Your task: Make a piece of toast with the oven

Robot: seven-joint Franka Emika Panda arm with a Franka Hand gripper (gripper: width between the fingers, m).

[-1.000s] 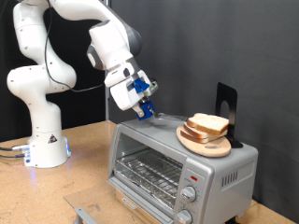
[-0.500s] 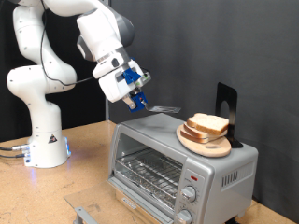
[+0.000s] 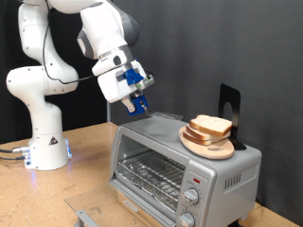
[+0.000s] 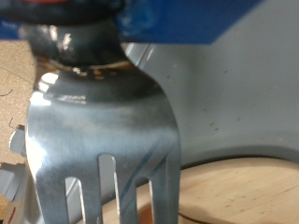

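While the pincer (image 3: 138,102) hangs above the oven's (image 3: 180,161) top at its left end in the exterior view, shut on the handle of a shiny metal fork (image 4: 101,140), the bread lies to its right. The fork's long axis slopes down and rightward, tines towards the round wooden board (image 3: 209,145) on the oven's top right, close to it. On that board sits a stack of pale, tan-crusted slices, the piece of toast (image 3: 210,124) uppermost; the silver-grey oven's glass door is open, its wire rack bare.
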